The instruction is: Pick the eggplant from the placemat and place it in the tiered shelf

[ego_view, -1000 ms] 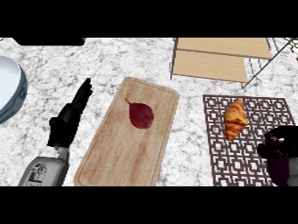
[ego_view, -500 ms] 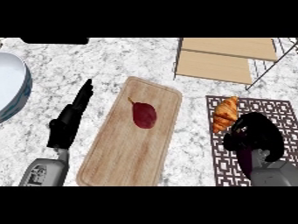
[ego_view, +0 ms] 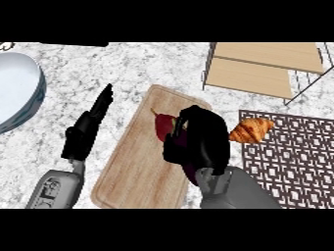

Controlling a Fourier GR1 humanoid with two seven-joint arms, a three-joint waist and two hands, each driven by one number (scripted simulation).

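Dark-red pear [ego_view: 163,126] lies on the wooden board [ego_view: 137,166], not the placemat [ego_view: 299,157]; the right hand [ego_view: 198,142] curls over the eggplant, contact hidden. Lifting early risks slipping near the croissant [ego_view: 250,130].

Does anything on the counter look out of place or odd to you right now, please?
Yes. The dark red pear lies on the cutting board, not on the placemat. What sits at the placemat's left edge is a croissant. The right hand is over the board, partly hiding the eggplant.
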